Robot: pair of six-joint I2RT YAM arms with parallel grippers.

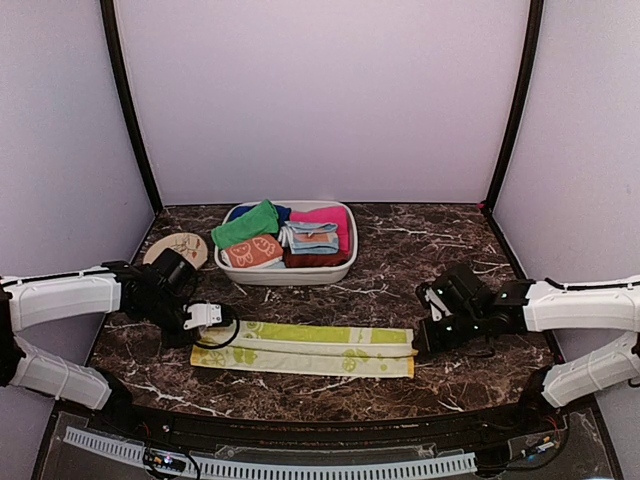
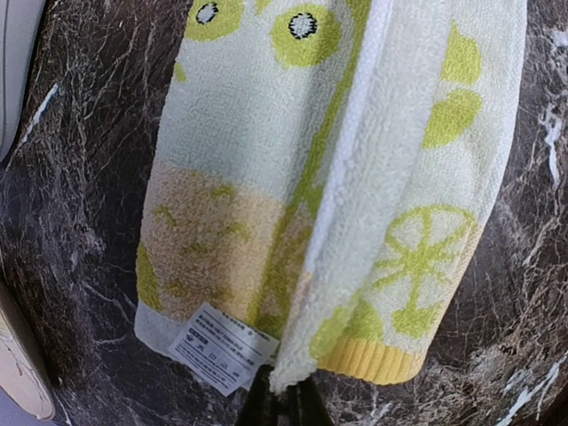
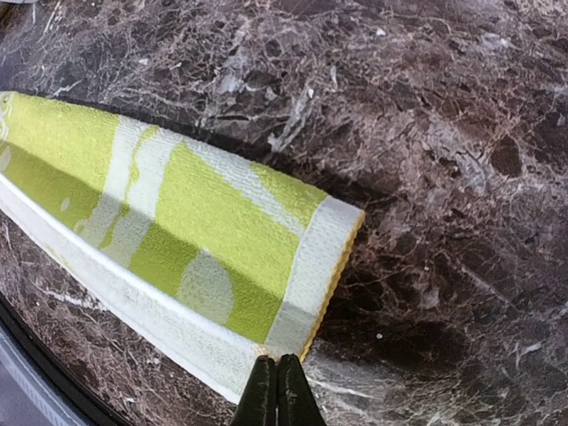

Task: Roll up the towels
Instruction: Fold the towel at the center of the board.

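The printed towel (image 1: 300,348) lies on the counter (image 1: 400,250) near its front edge, folded lengthwise into a long narrow strip that runs left to right between the two arms. Its cream cloth carries yellow-green shapes, and a yellow hem shows at each short end. A white care label (image 2: 222,346) hangs at the left end.

The left gripper (image 1: 200,338) is closed on the middle fold at that left end. In its wrist view the dark fingertips pinch the edge of the cloth. The right gripper (image 1: 418,348) is at the opposite end, with its fingers pressed together on the near corner of the towel just by the yellow hem.

The green towel (image 1: 245,222) sits apart from this, bunched in the left side of a white basket (image 1: 290,272) at the back middle of the counter. Beside it in the basket are an orange patterned cloth (image 1: 252,252), a blue folded cloth (image 1: 312,238) and a pink cloth (image 1: 325,216). A round tan disc (image 1: 178,247) lies on the counter just left of the basket.
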